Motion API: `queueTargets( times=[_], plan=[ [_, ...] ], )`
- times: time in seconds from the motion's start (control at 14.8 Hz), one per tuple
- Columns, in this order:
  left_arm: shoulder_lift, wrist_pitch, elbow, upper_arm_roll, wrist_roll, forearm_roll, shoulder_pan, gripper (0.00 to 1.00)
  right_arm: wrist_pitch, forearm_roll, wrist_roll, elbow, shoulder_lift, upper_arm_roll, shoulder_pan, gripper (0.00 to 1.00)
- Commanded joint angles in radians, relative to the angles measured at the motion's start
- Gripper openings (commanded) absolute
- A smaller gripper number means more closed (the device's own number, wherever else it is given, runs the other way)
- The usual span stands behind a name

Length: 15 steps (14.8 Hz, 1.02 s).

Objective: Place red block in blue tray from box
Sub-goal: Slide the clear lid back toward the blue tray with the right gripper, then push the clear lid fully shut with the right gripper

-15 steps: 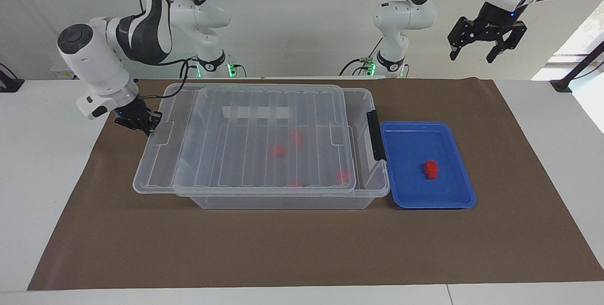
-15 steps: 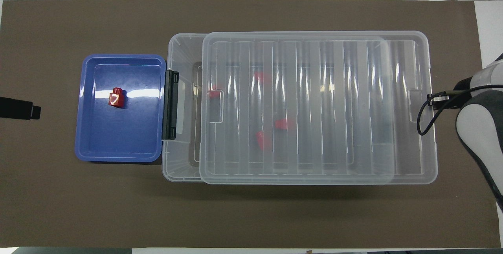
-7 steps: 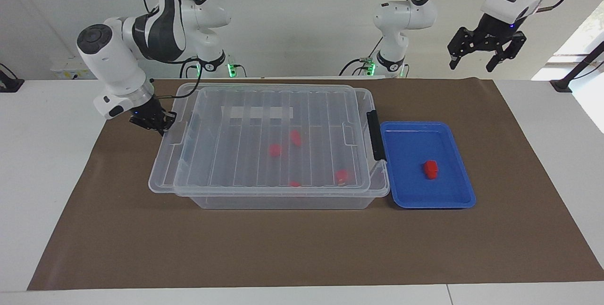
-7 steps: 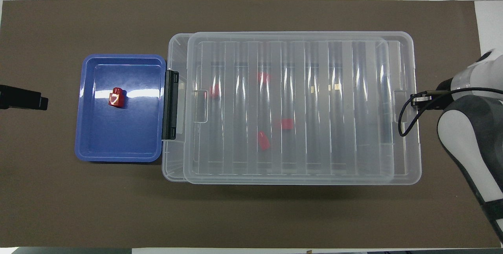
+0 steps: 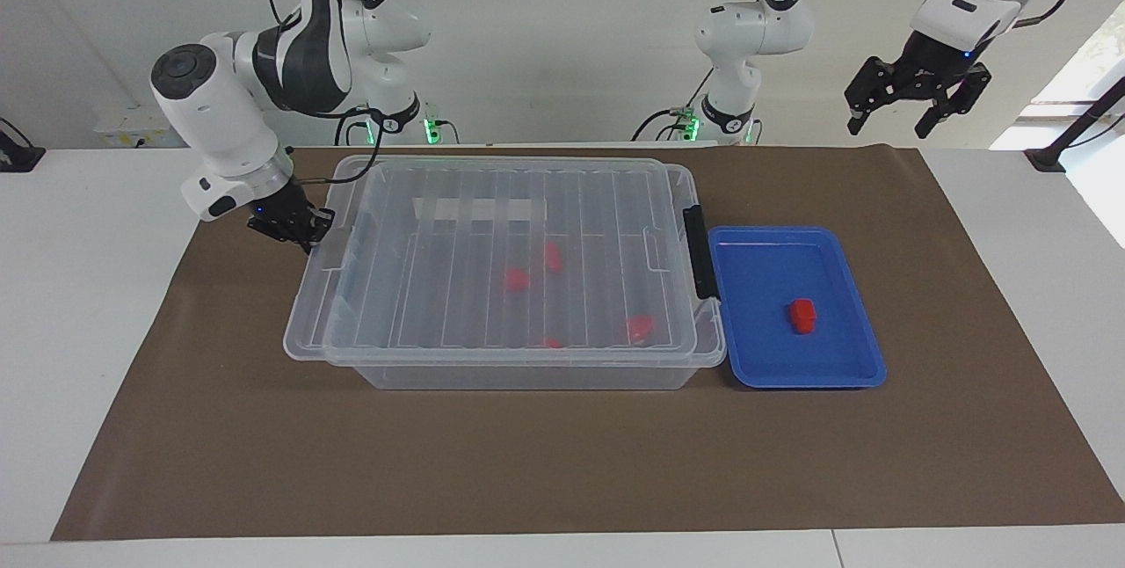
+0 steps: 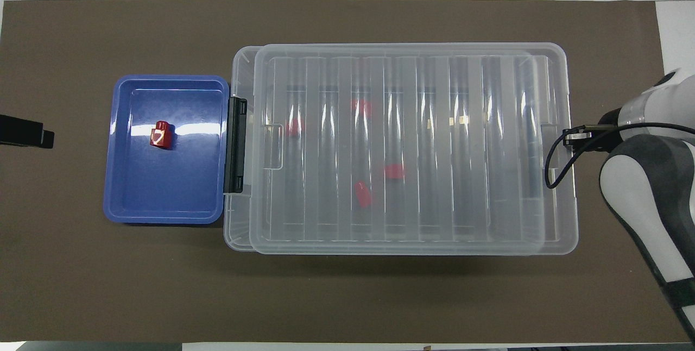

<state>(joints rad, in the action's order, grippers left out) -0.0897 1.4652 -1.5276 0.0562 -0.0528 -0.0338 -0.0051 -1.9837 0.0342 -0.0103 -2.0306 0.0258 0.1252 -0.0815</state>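
facing: high, toward robots; overhead: steeply down; shared: box (image 5: 518,269), mat (image 6: 347,296)

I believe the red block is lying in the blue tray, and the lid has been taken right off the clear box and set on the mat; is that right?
Not quite. The red block does lie in the blue tray, but the lid is not on the mat: it rests on top of the clear box, nearly covering it, as the overhead view shows. Other red pieces show through it inside the box.

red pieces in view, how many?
5. One lies in the blue tray: the red block. Four show blurred through the lid inside the box. The ribbed lid may hide more.
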Motion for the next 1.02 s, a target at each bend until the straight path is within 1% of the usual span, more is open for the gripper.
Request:
queueTargets(
  times=[0.0, 0.68, 0.95],
  plan=[
    [-0.012, 0.01, -0.025, 0.002, -0.004, -0.014, 0.013, 1.0, -0.032, 0.026, -0.039, -0.046, 0.02, -0.03, 0.0, 0.0],
    [-0.019, -0.003, -0.037, -0.004, -0.004, -0.011, 0.019, 1.0, -0.034, 0.026, -0.053, -0.045, 0.02, -0.039, 0.0, 0.0],
    [-0.021, -0.003, -0.04, -0.004, 0.001, -0.011, 0.019, 1.0, -0.037, 0.026, -0.088, -0.045, 0.02, -0.059, 0.0, 0.0]
  ],
)
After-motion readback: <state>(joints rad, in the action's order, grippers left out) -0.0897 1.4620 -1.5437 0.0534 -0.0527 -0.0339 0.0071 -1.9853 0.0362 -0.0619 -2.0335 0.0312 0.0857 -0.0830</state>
